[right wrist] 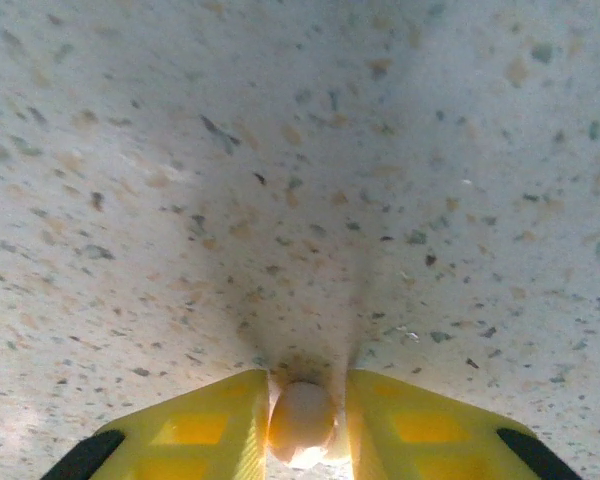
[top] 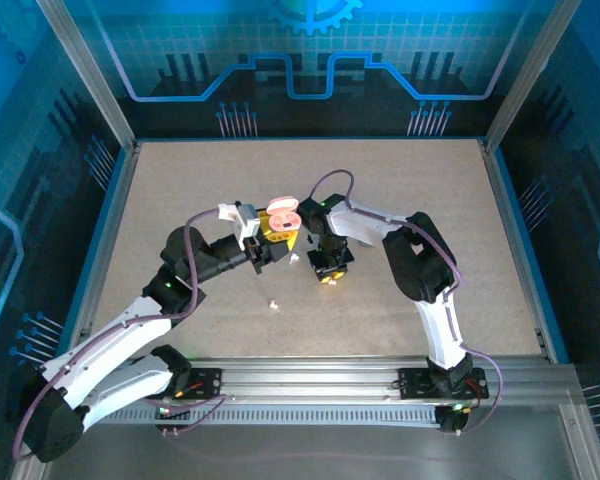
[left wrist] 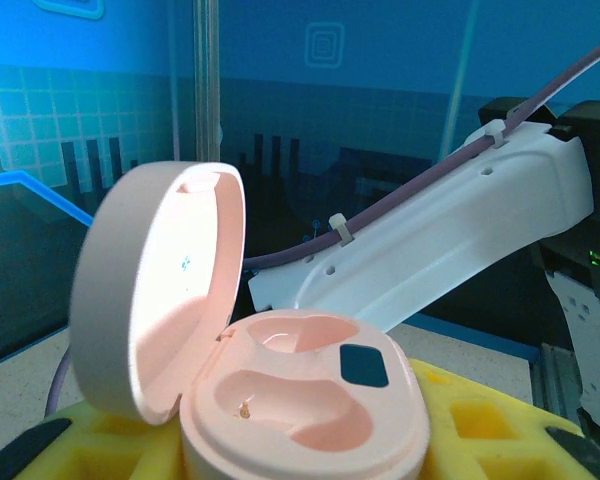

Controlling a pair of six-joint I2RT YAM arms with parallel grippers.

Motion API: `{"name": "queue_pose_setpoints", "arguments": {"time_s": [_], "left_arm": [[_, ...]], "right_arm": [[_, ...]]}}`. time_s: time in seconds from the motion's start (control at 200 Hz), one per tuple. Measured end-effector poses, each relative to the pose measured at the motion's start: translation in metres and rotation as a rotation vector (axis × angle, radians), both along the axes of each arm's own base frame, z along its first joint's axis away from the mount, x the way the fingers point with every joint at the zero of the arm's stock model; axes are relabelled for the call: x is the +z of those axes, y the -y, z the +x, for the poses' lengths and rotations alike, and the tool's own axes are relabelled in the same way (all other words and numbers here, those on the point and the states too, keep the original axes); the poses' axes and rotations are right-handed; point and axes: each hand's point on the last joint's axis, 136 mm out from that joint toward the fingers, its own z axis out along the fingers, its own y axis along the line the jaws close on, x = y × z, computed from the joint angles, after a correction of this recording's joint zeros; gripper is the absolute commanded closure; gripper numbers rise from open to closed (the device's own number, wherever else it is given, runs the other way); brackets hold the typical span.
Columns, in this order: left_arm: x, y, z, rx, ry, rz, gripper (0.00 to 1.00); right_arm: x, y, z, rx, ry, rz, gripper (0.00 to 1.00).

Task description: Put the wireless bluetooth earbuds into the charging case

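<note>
Earbud (right wrist: 302, 418): between my open right fingers (right wrist: 410, 430), bottom centre.
Case (left wrist: 300, 400): lid up, clamped in my left fingers (left wrist: 480, 418), lower frame.

Speckled table (top: 180, 200) — blue walls (top: 310, 50) (patterned), metal rail (top: 310, 380).

Pink charging case (left wrist: 300, 400) open, wells empty — one pale earbud (right wrist: 302, 418) between right tool's open fingers, another earbud (top: 273, 304) loose.

Pale earbud (right wrist: 300, 414) between yellow fingers (right wrist: 212, 432), right end effector (right wrist: 302, 424) not yet closed on it, speckled tabletop (right wrist: 280, 150) beneath
</note>
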Motion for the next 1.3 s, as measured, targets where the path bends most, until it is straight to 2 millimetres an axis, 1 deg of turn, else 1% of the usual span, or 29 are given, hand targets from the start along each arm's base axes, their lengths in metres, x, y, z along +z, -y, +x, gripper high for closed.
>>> {"name": "queue_pose_setpoints", "arguments": {"time_s": [0.165,0.3,0.45,0.545,0.59,0.645,0.71,0.75,0.87,0.961,1.026,1.136,1.221,1.296], "left_arm": [[-0.002,0.001,0.001,0.000,-0.003,0.002,0.64],[-0.003,0.002,0.002,0.000,-0.008,0.005,0.64],[-0.005,0.002,0.003,0.000,-0.012,0.008,0.64],[-0.005,0.002,0.003,0.000,-0.013,0.008,0.64],[-0.005,0.002,0.003,0.000,-0.013,0.008,0.64],[-0.005,0.002,0.004,0.000,-0.012,0.008,0.64],[-0.005,0.002,0.004,0.005,-0.012,0.008,0.64],[-0.005,0.001,0.005,0.011,-0.013,0.008,0.64],[-0.004,0.000,0.007,0.024,-0.005,0.001,0.64],[-0.003,-0.003,0.009,0.039,0.005,-0.008,0.64],[-0.005,-0.006,0.012,0.052,0.005,-0.008,0.64],[-0.009,-0.010,0.019,0.074,0.004,-0.008,0.64],[-0.014,-0.013,0.022,0.086,-0.003,-0.004,0.64],[-0.018,-0.014,0.024,0.093,-0.010,0.001,0.64]], "right_arm": [[0.000,0.001,0.000,-0.012,0.002,-0.005,0.75],[0.000,0.000,0.000,-0.016,0.004,-0.004,0.80],[0.002,0.001,0.000,-0.018,0.009,-0.002,0.82],[0.007,0.000,0.000,-0.021,0.024,0.017,0.83],[0.014,-0.001,0.000,-0.026,0.036,0.048,0.83],[0.027,-0.003,0.000,-0.041,0.052,0.109,0.83],[0.050,-0.007,0.003,-0.074,0.072,0.228,0.83],[0.067,-0.008,0.006,-0.099,0.086,0.316,0.82],[0.129,-0.012,0.024,-0.167,0.123,0.654,0.83],[0.166,-0.013,0.032,-0.173,0.123,0.856,0.83],[0.185,-0.018,0.031,-0.157,0.093,0.980,0.82],[0.212,-0.025,0.025,-0.119,0.027,1.153,0.82],[0.228,-0.027,0.020,-0.094,-0.014,1.242,0.82],[0.237,-0.029,0.017,-0.077,-0.041,1.290,0.82]]}}
